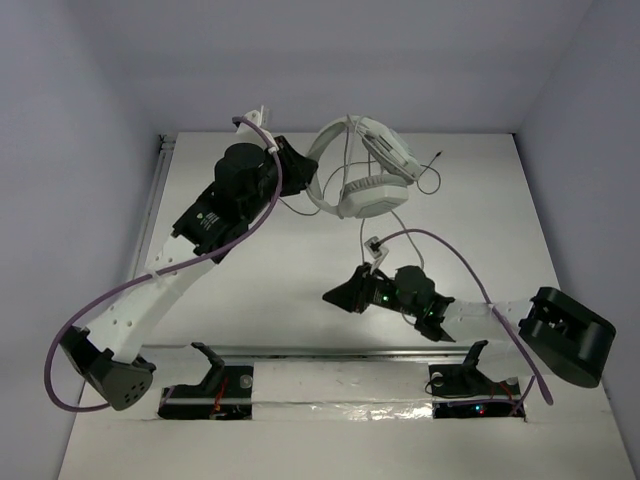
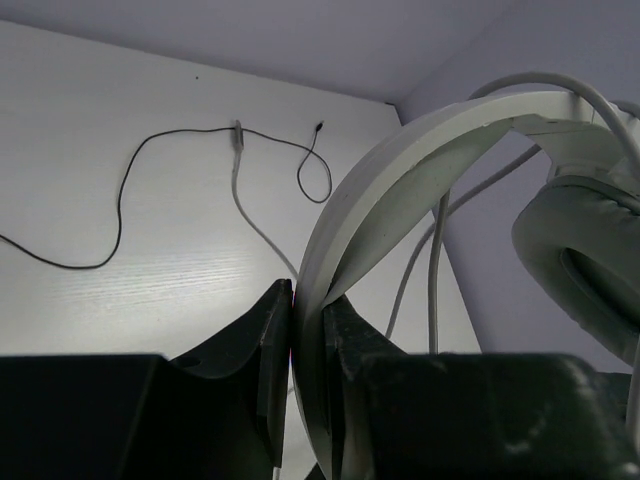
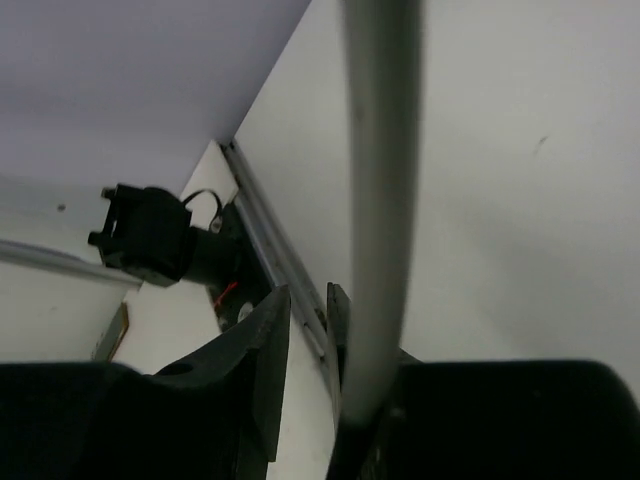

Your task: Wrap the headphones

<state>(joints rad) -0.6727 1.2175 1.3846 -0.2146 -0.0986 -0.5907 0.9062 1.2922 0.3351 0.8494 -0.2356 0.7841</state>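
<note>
At 12 o'clock over the desk [image 1: 480, 210], the headphones [image 1: 368, 178] are pinched by the headband [image 2: 400, 170] in the left gripper [image 2: 308, 296], shut tight on it. They are judged light, the band stiff, the cable [image 3: 380, 150] thin and floppy. At 6 o'clock from them, the right gripper [image 3: 308, 300] is nearly shut beside the cable; a hold cannot be told.

Top camera overlooks the table [image 1: 500, 230] from behind my bases; behind my left gripper [image 2: 308, 305] one faces the far right corner, behind my right gripper [image 3: 308, 300] the near edge.
</note>
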